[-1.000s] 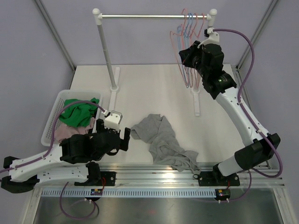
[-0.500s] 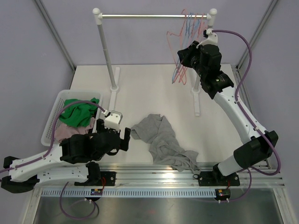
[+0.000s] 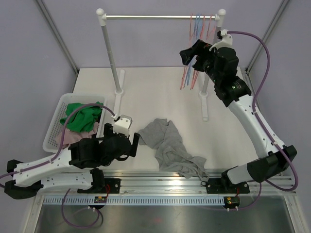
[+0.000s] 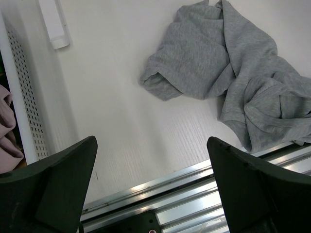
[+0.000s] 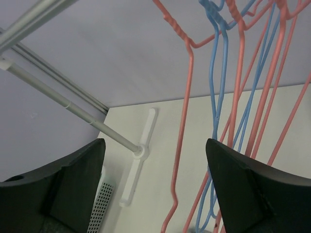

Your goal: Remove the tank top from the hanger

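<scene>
The grey tank top [image 3: 170,145] lies crumpled on the table, off any hanger; in the left wrist view the tank top [image 4: 228,73] fills the upper right. Red and blue hangers [image 3: 197,46] hang bare at the right end of the rack rail. My right gripper [image 3: 190,54] is open just in front of them and holds nothing. In the right wrist view a red hanger [image 5: 187,121] dangles free between and beyond the spread jaws of my right gripper [image 5: 155,143]. My left gripper [image 3: 135,142] is open low over the table, left of the tank top, and my left gripper [image 4: 151,141] is empty.
A white basket [image 3: 51,127] with green and pink clothes stands at the left; its perforated wall [image 4: 24,97] is beside my left fingers. The rack's rail [image 3: 155,17], left post [image 3: 111,53] and feet stand at the back. A metal rail [image 3: 160,187] lines the near edge.
My right gripper opened and let go of the red hanger, which swung back to hang straight with the others. The left arm edged slightly right toward the tank top.
</scene>
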`<state>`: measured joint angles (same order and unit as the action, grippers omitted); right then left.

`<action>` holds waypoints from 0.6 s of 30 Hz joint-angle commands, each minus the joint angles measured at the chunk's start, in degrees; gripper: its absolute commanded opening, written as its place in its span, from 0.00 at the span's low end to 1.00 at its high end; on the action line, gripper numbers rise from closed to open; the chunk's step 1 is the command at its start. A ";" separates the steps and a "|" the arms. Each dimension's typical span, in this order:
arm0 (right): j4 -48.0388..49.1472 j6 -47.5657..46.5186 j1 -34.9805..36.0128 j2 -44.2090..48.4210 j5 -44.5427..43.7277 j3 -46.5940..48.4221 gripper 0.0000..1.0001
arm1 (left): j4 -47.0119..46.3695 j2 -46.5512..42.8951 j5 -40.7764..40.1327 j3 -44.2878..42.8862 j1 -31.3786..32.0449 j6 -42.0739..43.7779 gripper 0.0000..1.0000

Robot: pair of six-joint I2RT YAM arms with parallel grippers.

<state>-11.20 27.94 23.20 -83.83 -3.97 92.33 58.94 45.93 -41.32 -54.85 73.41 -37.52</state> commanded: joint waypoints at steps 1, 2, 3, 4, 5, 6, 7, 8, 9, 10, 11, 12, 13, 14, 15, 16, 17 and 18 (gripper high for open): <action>-0.22 -0.96 -0.09 7.18 1.59 0.74 0.97 | -2.77 2.49 -0.61 -3.68 0.07 -0.10 0.99; -0.57 -1.48 -0.09 8.41 1.51 0.13 0.98 | -3.21 3.28 0.01 -4.99 0.07 -0.01 0.99; -1.45 -2.71 -0.09 10.95 1.33 -0.22 0.99 | -4.78 5.29 0.36 -5.44 0.16 0.34 0.99; -2.24 -3.50 -0.09 12.28 0.72 -0.57 1.00 | -5.93 6.35 1.06 -5.88 0.07 0.77 0.99; -3.12 -4.21 0.00 13.77 0.54 -1.27 0.99 | -7.33 7.75 2.89 -6.40 0.16 1.39 0.99; -5.21 -5.95 -0.09 16.65 0.28 -1.63 1.00 | -9.87 10.55 3.52 -6.76 0.42 2.09 0.99; -6.63 -6.84 -0.09 18.08 0.01 -2.07 1.00 | -10.76 12.50 3.79 -7.20 0.77 2.10 0.99; -8.29 -7.72 -0.09 19.48 -0.16 -2.68 1.00 | -11.56 14.25 4.14 -7.64 1.38 2.01 0.99; -12.40 -9.90 -0.09 22.02 -0.16 -2.86 1.00 | -12.87 15.93 4.49 -8.68 1.65 1.92 0.99; -14.88 -10.71 -0.09 23.18 -0.60 -3.04 0.99 | -13.67 19.86 5.02 -9.13 1.83 1.92 0.99; -17.25 -11.33 -0.09 24.49 -0.69 -3.99 1.00 | -16.11 21.38 7.11 -9.48 2.18 2.01 0.99; -20.93 -12.29 -0.09 27.46 -0.78 -4.87 0.99 | -17.70 23.22 8.52 -9.83 2.35 2.62 0.99; -22.18 -12.30 -0.09 29.32 -0.95 -6.10 0.99 | -19.46 26.02 10.10 -9.75 2.53 2.97 0.99; -23.24 -12.13 -0.09 31.25 -0.78 -9.07 0.99 | -22.95 27.62 13.34 -9.75 2.62 3.15 0.99; -24.82 -11.51 -0.09 35.10 -0.61 -10.58 1.00 | -24.82 29.02 15.11 -9.40 2.71 3.59 0.99; -25.36 -11.07 -0.09 37.14 0.27 -12.16 0.99 | -26.58 30.26 16.96 -9.31 2.62 3.77 0.99; -25.71 -10.63 -0.09 39.08 0.97 -15.22 1.00 | -27.90 33.40 19.59 -9.57 2.71 3.77 0.99; -26.23 -10.28 -0.09 42.58 2.02 -16.56 0.99 | -29.13 34.91 20.57 -9.92 2.71 3.51 0.99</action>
<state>-30.70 18.50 23.20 -45.80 -3.68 80.42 38.98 77.43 -28.40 -62.65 75.75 -34.79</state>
